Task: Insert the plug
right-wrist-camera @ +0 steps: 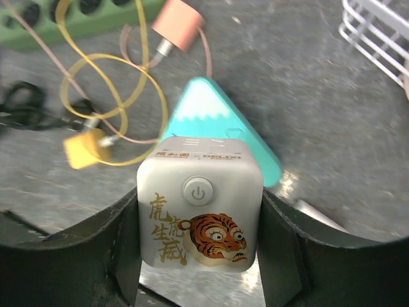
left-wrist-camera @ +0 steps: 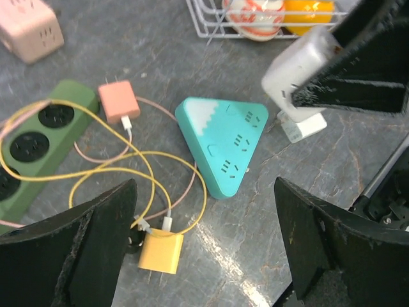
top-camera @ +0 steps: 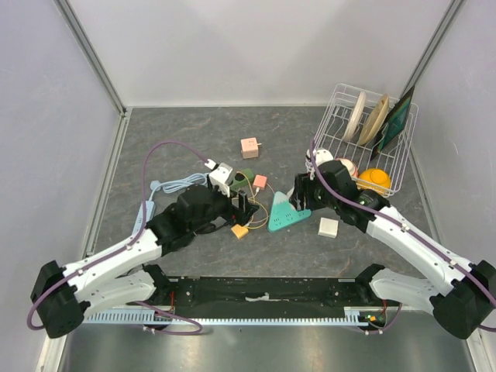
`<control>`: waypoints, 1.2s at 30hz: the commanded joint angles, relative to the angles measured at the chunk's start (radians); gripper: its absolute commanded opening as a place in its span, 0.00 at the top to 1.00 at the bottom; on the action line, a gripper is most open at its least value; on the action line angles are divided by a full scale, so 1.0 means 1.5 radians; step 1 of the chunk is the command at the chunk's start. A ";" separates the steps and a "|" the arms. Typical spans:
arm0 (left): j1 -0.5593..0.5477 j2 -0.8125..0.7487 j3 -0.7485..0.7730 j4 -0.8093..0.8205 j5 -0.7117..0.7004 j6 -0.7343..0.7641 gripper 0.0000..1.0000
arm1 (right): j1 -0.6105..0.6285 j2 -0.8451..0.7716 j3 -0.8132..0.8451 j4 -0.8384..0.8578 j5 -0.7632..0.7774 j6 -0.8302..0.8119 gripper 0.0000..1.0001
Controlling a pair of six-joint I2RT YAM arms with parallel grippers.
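Observation:
My right gripper (right-wrist-camera: 200,220) is shut on the plug, a white cube (right-wrist-camera: 200,211) with a power button and a tiger picture on it. The white cube (left-wrist-camera: 300,73) hangs well above the table, beside the right corner of the teal triangular power strip (left-wrist-camera: 223,144), tilted towards it. The strip (top-camera: 287,215) lies flat with its sockets facing up. My left gripper (left-wrist-camera: 204,188) stands open and high over the table, nothing between its fingers. It is just left of the strip, above a yellow charger (left-wrist-camera: 160,251) and its looped cable.
A green power strip (left-wrist-camera: 38,137), a pink charger (left-wrist-camera: 118,101) and tangled yellow and pink cables lie left of the teal strip. A flat white adapter (top-camera: 328,227) lies to its right. A pink cube (top-camera: 249,146) sits further back. A wire dish rack (top-camera: 341,116) holds plates and bowls.

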 commanded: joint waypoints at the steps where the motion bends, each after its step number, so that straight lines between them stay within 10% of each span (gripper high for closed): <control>1: 0.002 0.093 0.066 -0.026 -0.038 -0.125 0.07 | 0.014 -0.006 -0.041 0.008 0.099 -0.068 1.00; 36: -0.008 0.559 0.313 -0.143 0.087 -0.199 0.27 | -0.046 -0.020 -0.226 0.238 -0.005 -0.117 1.00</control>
